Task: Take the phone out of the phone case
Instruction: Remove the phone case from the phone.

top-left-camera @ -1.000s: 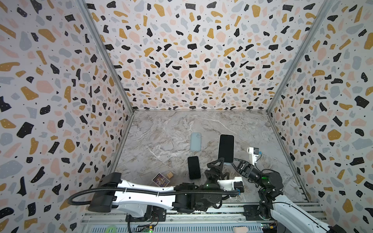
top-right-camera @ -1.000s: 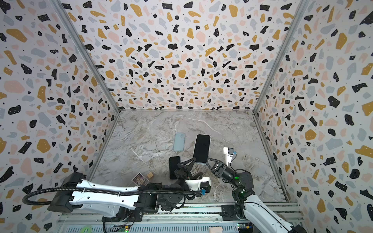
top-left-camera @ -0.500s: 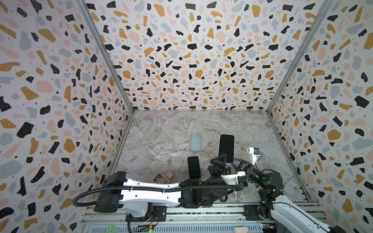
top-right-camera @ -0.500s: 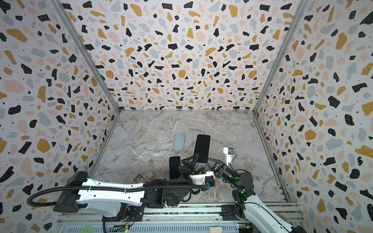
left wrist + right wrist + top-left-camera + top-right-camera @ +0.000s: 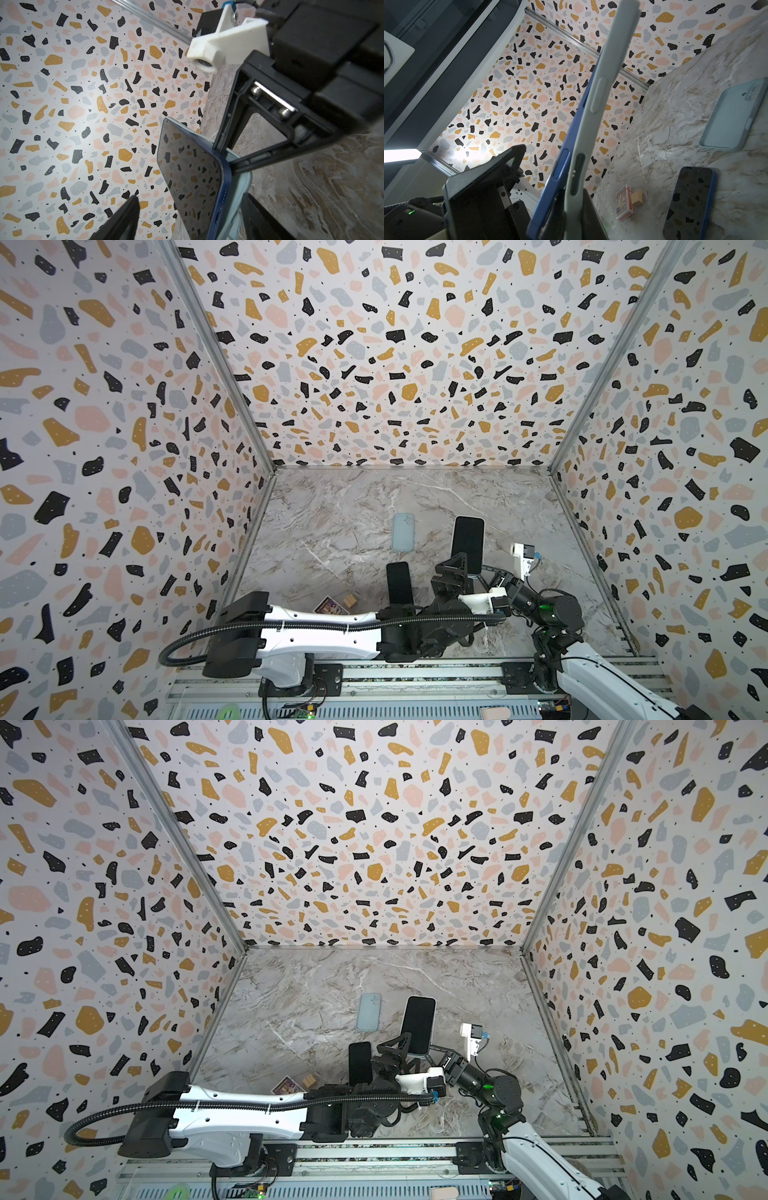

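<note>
We counted two phones, two cases, one card box (image 5: 331, 606) and one wooden block (image 5: 350, 600). The right tool (image 5: 227, 159) was clamped on the phone case (image 5: 591, 124), which stood above the bench (image 5: 353, 497) with the phone (image 5: 467, 545) partly out. The left tool (image 5: 190, 199) gaped around that phone. The second phone (image 5: 399, 583) and the spare case (image 5: 403, 532) lay flat.

left arm (image 5: 324, 645): white shells, black joints, black corrugated conduit (image 5: 311, 626) strapped along it. right arm (image 5: 602, 680): same white/black scheme, green LED (image 5: 544, 608) on a joint, white printed camera bracket (image 5: 520, 556) with blue connector. Jaws are black triangular open frames; two silver screws (image 5: 256, 90) at their rail.
</note>
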Controlling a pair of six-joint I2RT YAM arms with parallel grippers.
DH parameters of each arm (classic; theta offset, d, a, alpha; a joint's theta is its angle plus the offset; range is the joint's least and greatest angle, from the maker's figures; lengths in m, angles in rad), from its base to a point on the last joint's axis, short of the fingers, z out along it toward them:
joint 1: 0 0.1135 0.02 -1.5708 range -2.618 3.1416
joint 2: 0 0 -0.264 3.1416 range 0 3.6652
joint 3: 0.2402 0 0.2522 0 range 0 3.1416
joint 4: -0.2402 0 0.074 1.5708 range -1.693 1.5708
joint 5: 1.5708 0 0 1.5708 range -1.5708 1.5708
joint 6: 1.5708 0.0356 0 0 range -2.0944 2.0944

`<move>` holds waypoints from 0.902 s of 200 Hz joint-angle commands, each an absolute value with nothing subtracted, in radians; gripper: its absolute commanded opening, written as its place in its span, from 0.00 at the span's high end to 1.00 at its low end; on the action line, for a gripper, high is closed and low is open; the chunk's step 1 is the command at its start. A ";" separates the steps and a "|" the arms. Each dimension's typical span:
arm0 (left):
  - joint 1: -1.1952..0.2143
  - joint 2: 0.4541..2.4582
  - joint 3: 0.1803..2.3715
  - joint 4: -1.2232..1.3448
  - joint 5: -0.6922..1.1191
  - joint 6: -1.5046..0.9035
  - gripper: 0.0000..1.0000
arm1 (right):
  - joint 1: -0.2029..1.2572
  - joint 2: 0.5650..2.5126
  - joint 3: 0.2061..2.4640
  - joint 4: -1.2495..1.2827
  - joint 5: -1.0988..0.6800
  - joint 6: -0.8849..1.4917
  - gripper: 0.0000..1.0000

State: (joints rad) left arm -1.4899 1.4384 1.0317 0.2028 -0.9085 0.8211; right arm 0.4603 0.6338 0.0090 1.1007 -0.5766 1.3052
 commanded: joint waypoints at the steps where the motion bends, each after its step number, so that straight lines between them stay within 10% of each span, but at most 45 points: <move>1: -1.480 1.439 1.078 0.245 -0.902 0.835 0.22 | 0.460 0.626 0.022 1.182 -0.580 1.302 1.00; 180: -1.447 1.495 1.118 0.242 -0.882 0.899 0.35 | 0.460 0.641 0.025 1.206 -0.587 1.305 1.00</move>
State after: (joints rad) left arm -1.4578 1.4807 1.0809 0.1879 -0.8722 0.8677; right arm 0.4591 0.6563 0.0078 1.1076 -0.5735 1.3052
